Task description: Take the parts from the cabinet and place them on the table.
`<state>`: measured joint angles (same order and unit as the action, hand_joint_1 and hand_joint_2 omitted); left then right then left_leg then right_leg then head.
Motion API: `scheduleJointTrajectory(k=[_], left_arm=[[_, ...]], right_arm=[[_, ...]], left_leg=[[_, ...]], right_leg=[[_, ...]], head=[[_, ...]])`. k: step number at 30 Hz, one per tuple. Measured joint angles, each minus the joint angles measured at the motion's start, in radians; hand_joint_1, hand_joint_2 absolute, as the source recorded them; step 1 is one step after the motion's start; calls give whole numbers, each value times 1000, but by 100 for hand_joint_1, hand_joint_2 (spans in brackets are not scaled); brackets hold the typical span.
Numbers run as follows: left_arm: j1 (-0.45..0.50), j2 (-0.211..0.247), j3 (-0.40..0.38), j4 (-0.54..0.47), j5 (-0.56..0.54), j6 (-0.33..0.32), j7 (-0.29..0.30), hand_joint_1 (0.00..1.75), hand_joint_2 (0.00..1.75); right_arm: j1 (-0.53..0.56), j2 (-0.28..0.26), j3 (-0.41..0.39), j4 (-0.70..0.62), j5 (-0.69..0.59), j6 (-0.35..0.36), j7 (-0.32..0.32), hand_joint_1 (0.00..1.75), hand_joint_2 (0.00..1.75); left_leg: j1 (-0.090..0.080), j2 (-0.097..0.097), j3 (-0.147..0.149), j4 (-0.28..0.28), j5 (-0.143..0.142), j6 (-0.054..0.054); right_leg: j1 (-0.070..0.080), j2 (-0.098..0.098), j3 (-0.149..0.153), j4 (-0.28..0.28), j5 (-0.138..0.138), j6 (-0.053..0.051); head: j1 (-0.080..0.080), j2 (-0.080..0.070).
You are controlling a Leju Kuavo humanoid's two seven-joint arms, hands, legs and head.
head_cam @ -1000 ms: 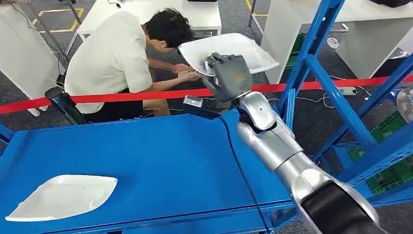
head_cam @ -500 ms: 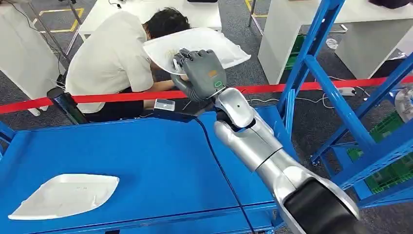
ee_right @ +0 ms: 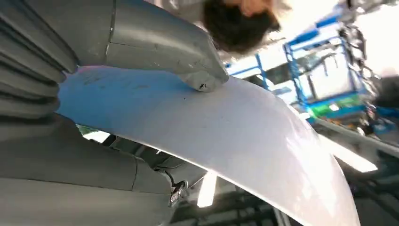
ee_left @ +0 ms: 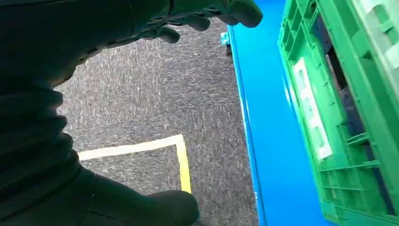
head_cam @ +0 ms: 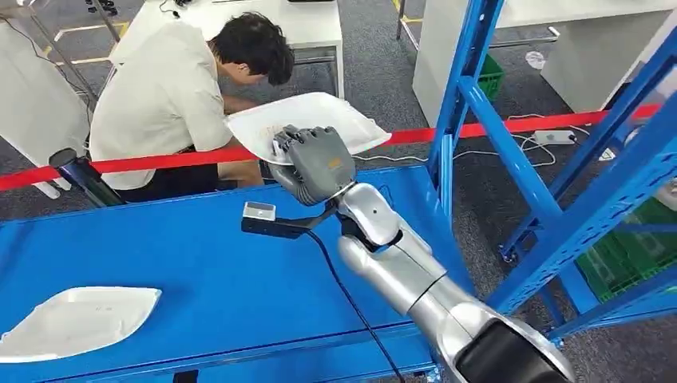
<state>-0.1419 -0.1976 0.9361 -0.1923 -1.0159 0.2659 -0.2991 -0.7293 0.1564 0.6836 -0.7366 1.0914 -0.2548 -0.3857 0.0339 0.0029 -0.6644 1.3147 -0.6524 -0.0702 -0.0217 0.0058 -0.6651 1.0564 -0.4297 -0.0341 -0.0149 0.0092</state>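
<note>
Crouching person [head_cam: 172, 96] beyond red tape [head_cam: 160, 161], behind held part [head_cam: 307, 124]

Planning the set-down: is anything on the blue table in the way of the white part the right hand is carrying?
Nothing visible. The right hand holds the white part above the blue table; another white part lies far off near its left end.

Grey carpet floor [head_cam: 383, 72], white desks [head_cam: 311, 20]
</note>
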Motion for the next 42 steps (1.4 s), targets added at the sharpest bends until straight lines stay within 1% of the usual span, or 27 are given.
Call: scheduleJointTrajectory(k=[1, 3, 4, 7, 9, 10, 11, 13, 14, 15, 16, 18, 19, 20, 23, 25, 28, 29, 30, 31, 33, 34, 35, 36, 39, 40, 42], left_arm=[[0, 1, 0, 0, 0, -2, 1, 0, 175], [-1, 4, -1, 0, 0, -2, 1, 0, 175], [-4, 4, -1, -1, 0, -2, 1, 0, 175], [-4, 3, -2, -1, -3, -3, 1, 0, 175], [-3, 3, -6, -1, -21, -7, 5, 0, 175], [-5, 3, -11, -1, -35, -12, 11, 0, 175], [-5, 3, -20, -2, -47, -13, 15, 0, 175], [-5, 2, -37, -2, -67, -21, 23, 0, 175], [-5, 0, -45, -2, -75, -21, 26, 0, 175], [-5, -3, -53, -2, -78, -22, 27, 0, 175], [-6, -5, -58, -2, -80, -22, 28, 0, 175], [-6, -8, -65, -2, -80, -21, 27, 0, 175], [-9, -11, -67, -2, -79, -21, 26, 0, 175], [-11, -14, -68, -2, -69, -20, 22, 0, 175], [-10, -13, -67, -2, -26, -16, 2, 0, 175], [-6, -1, -58, -2, 5, -11, -5, 0, 175], [-1, 2, -41, -1, 29, -4, -10, 0, 175], [0, 4, -38, -1, 32, -1, -11, 0, 175], [2, 5, -34, -1, 35, 2, -9, 0, 175], [4, 5, -29, -1, 40, 4, -7, 0, 175], [3, 8, -21, -1, 41, 8, -2, 0, 175], [3, 8, -21, -1, 40, 8, -1, 0, 175], [0, 6, -20, 0, 34, 8, 0, 0, 175], [1, 7, -20, -1, 32, 8, 0, 0, 175], [3, 6, -20, 0, 22, 8, 4, 0, 175], [2, 6, -20, 0, 21, 8, 5, 0, 175], [1, 8, -19, -1, 21, 8, 6, 0, 175]], right_arm=[[11, -11, 0, -3, 0, -2, 1, 175, 175], [16, -22, 0, -11, -1, -3, 1, 175, 175], [16, -25, 0, -17, -1, -3, 1, 175, 175], [18, -36, 0, -24, 0, -2, 2, 175, 175], [24, -51, 0, -29, -3, -3, 14, 175, 175], [31, -65, 0, -39, -6, -8, 26, 175, 175], [46, -83, -2, -53, -10, -11, 36, 175, 175], [81, -119, -6, -87, -14, -20, 45, 175, 175], [101, -137, -7, -103, -17, -23, 50, 175, 175], [121, -158, -10, -117, -19, -26, 54, 175, 175], [138, -173, -13, -131, -22, -27, 55, 175, 175], [156, -186, -14, -158, -23, -27, 55, 175, 175], [155, -188, -14, -169, -23, -27, 55, 175, 175], [156, -188, -14, -180, -23, -24, 55, 175, 175], [144, -164, -14, -187, -23, -2, 54, 175, 175], [123, -115, -7, -182, -15, 18, 49, 175, 175], [62, -45, 5, -144, -10, 32, 33, 175, 175], [48, -26, 7, -125, -10, 31, 29, 175, 175], [39, -16, 9, -111, -9, 30, 23, 175, 175], [31, -6, 12, -95, -8, 27, 15, 175, 175], [11, 18, 15, -63, -8, 21, 1, 175, 175], [-1, 28, 15, -52, -8, 17, 0, 175, 175], [-11, 37, 16, -43, -8, 11, 2, 175, 175], [-18, 40, 16, -36, -8, 7, 2, 175, 175], [-19, 47, 17, -14, -7, -6, 2, 175, 175], [-20, 46, 17, -5, -7, -9, 2, 175, 175], [-20, 46, 17, 2, -6, -10, 1, 175, 175]], left_leg=[[-1, 0, 25, -42, 28, 3], [-1, 0, 118, -213, 102, 13], [-2, 0, 152, -287, 99, 15], [-16, -5, 138, -286, 116, 30], [-12, -5, 126, -292, 138, 49], [-11, -1, 124, -294, 150, 57], [-13, -2, 113, -294, 159, 66], [-18, -3, 93, -293, 173, 74], [-22, -4, 81, -291, 180, 76], [-25, -5, 70, -288, 187, 78], [-29, -4, 58, -284, 192, 79], [-36, -1, 42, -279, 201, 78], [-38, 2, 37, -276, 206, 76], [-44, 5, 29, -276, 211, 72], [-38, 9, 31, -281, 227, 55], [-38, 4, 16, -270, 217, 46], [-31, -1, -37, -96, 64, 22], [-27, -1, -53, -29, 33, 15], [-24, 0, -51, 0, 32, 11], [-21, 0, -33, -8, 54, 7], [-14, 0, 57, -126, 126, 0], [-9, 0, 121, -217, 139, -5], [-12, -2, 174, -289, 105, -10], [-18, -10, 166, -290, 112, 11], [-20, -9, 142, -293, 125, 41], [-16, -4, 142, -295, 137, 56], [-18, -3, 115, -295, 158, 70]], right_leg=[[0, 0, -6, 1, 5, 2], [0, 3, -17, 2, 16, 9], [0, 4, -19, 3, 22, 16], [3, 3, -20, -10, 43, 42], [-1, 3, -25, -22, 58, 58], [-3, 1, -35, -4, 26, 60], [-2, 0, -54, 47, -31, 61], [2, 0, -97, 194, -127, 61], [5, 0, -110, 256, -153, 60], [9, 0, -104, 276, -153, 57], [13, 0, -75, 249, -134, 51], [23, 0, 37, 97, -83, 33], [29, 0, 93, 14, -86, 19], [34, -4, 106, -7, -94, 10], [43, -2, 98, -16, -78, -5], [28, -5, 90, -34, -54, -14], [23, -3, 59, -36, -28, -24], [23, -6, 48, -36, -20, -23], [22, -9, 38, -35, -12, -21], [20, -12, 27, -33, -4, -18], [14, -14, 2, -26, 12, -9], [11, -14, -7, -20, 17, -2], [15, -13, -17, -16, 22, 6], [16, -14, -16, -15, 30, 12], [15, -14, -18, -27, 57, 31], [11, -13, -26, -19, 44, 37], [11, -11, -64, 73, -64, 42]], head=[[0, 0], [-1, 0], [-3, 0], [0, 0], [1, 0], [2, 0], [6, 0], [10, 0], [11, 0], [14, 0], [17, 0], [20, 0], [20, 0], [17, 0], [24, 0], [27, 0], [8, 0], [6, 0], [5, 0], [5, 0], [5, 0], [4, 0], [-1, 0], [0, 0], [2, 0], [4, 0], [12, 0]])
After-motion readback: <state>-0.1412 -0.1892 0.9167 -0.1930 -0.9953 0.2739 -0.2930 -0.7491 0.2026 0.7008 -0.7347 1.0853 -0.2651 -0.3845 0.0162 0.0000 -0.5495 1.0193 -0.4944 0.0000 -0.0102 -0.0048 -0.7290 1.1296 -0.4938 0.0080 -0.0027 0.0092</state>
